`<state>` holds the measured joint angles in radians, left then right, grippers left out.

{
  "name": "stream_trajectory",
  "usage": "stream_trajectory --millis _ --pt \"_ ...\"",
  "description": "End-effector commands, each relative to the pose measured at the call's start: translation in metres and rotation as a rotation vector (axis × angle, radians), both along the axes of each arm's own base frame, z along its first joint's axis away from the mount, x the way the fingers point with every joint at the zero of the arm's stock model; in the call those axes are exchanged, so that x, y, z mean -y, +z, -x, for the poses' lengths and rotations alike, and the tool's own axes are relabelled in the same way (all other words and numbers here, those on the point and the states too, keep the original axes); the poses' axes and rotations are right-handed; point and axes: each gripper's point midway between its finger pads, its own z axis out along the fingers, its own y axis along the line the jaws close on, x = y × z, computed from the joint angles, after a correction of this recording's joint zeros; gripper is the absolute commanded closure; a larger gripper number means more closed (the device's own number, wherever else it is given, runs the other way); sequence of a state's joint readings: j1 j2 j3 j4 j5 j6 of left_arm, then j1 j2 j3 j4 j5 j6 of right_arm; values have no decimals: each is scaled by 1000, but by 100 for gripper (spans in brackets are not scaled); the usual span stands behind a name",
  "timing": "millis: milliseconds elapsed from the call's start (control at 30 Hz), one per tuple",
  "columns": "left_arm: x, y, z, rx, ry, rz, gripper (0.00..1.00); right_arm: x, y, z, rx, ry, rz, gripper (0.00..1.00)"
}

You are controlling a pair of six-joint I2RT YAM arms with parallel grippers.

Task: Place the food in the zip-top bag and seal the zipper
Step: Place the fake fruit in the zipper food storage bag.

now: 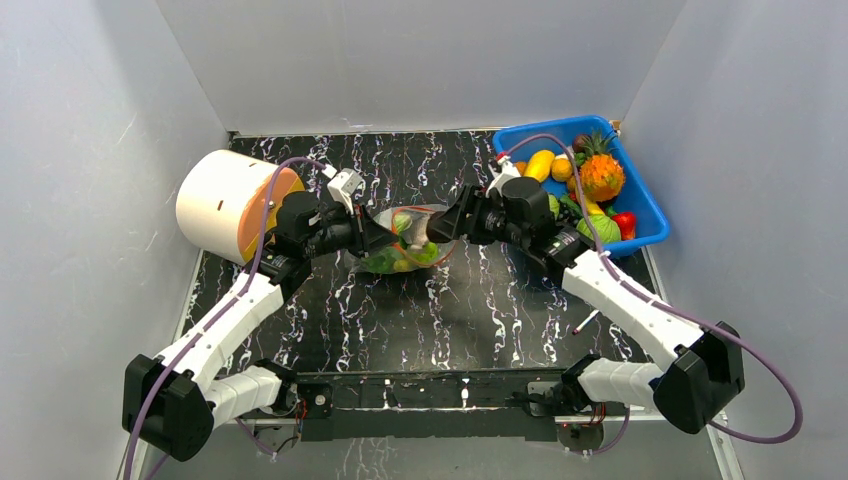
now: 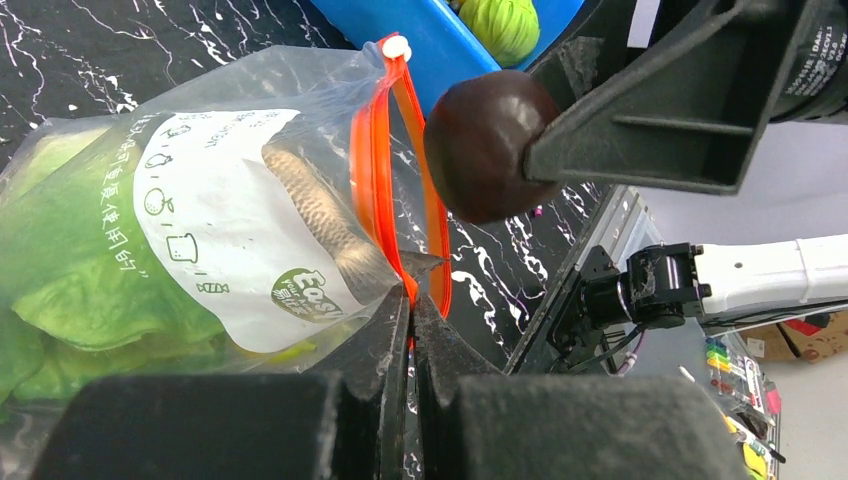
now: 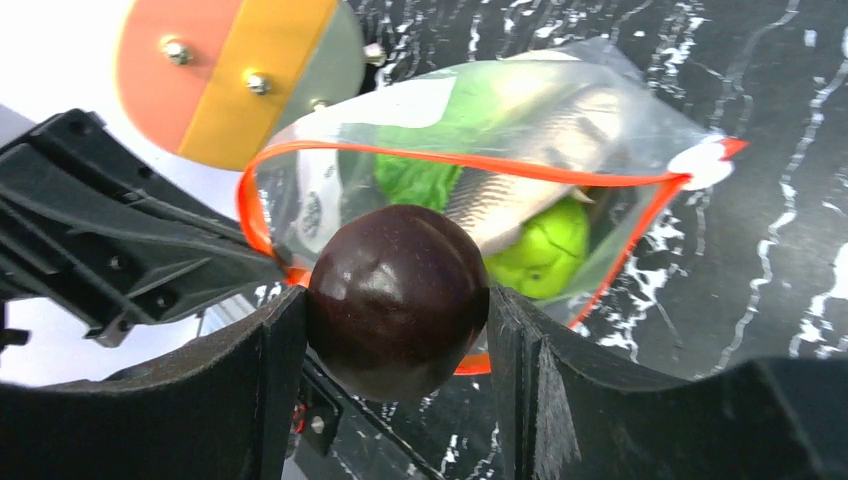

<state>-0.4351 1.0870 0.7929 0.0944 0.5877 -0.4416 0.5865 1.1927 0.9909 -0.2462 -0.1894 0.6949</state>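
Tabletop (image 1: 450,320) looks black-marbled, perhaps laminate, enclosed by grey walls (image 1: 420,60).

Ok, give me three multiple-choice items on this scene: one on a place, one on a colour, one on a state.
1. The blue plastic bin sits at the table's: A far right corner; B far left corner; C near edge.
2. The round fruit in the right gripper is: A yellow; B dark maroon; C white.
3. The clear crinkly zip-top bag's mouth is: A sealed; B open; C knotted.
Answers: 1 A, seen in the top view; 2 B, plain in the right wrist view; 3 B, its red zipper strip gapes.
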Motion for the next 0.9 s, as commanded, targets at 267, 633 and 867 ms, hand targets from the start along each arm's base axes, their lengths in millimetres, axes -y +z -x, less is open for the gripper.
stream_trajectory --millis 267,633,867 --pt "7 29 8 59 -48 78 100 -53 15 -14 78 21 -103 58" --pt "8 32 13 61 -64 98 100 -60 5 -31 59 -10 -70 44" --pt "7 32 13 72 -68 82 100 -50 9 -17 129 69 29 30"
